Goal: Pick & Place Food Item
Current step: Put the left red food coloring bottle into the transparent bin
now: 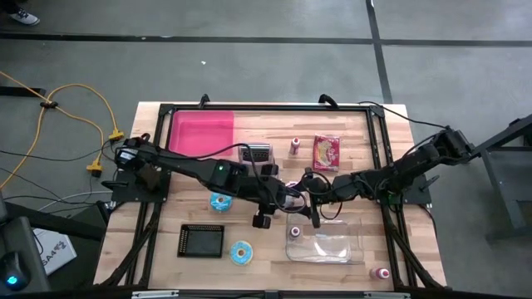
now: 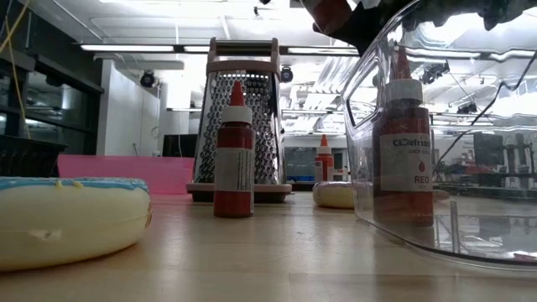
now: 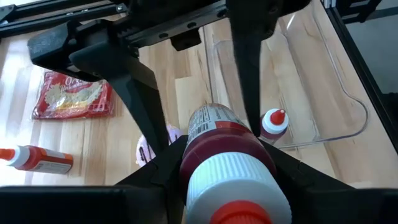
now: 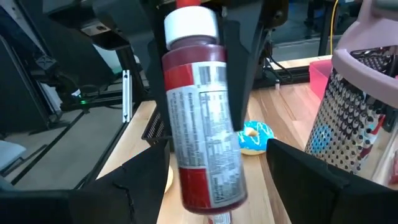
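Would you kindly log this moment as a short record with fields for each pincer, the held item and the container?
Left pincer: over the table's middle, shut on the red sauce bottle with white cap
Right pincer: facing the left one, open, fingers either side of the same bottle's lower part
Container: clear plastic tray, with one small red bottle inside
Bottle state: lifted off the wooden table, not yet placed

A grey concrete floor is seen around the wooden table, crossed by dark seam lines. Yellow cables are trailed over it at the left. Beyond the table, a white ceiling with long strip lights is shown.
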Action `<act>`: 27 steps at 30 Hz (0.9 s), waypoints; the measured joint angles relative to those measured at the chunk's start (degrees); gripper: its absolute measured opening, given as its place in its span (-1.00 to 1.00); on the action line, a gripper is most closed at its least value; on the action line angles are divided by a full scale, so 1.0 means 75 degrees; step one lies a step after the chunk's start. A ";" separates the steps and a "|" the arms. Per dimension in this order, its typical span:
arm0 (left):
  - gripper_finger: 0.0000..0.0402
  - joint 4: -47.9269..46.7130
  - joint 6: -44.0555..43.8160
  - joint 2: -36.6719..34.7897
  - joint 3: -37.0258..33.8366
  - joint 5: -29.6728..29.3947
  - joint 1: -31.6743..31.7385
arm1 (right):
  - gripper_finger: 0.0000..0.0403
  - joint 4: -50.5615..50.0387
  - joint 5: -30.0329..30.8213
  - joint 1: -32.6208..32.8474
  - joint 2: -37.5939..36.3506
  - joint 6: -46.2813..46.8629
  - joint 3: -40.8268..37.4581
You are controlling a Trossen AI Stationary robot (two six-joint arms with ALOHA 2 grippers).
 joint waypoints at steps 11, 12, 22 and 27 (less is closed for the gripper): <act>-0.28 0.0265 0.0201 0.0000 0.0000 -0.0044 0.0047 | 0.27 0.0032 -0.0227 0.0000 0.0000 -0.0003 0.0000; -0.28 0.0286 0.0201 0.0000 0.0000 -0.0044 0.0047 | 0.27 0.0035 -0.0227 0.0000 0.0000 -0.0003 0.0000; -0.28 0.0307 0.0201 0.0000 0.0000 -0.0040 0.0047 | 0.26 0.0035 -0.0207 0.0000 0.0000 -0.0006 0.0000; -0.28 0.0259 0.0195 0.0000 0.0000 -0.0035 0.0047 | 0.14 0.0037 -0.0204 0.0000 0.0000 -0.0006 0.0000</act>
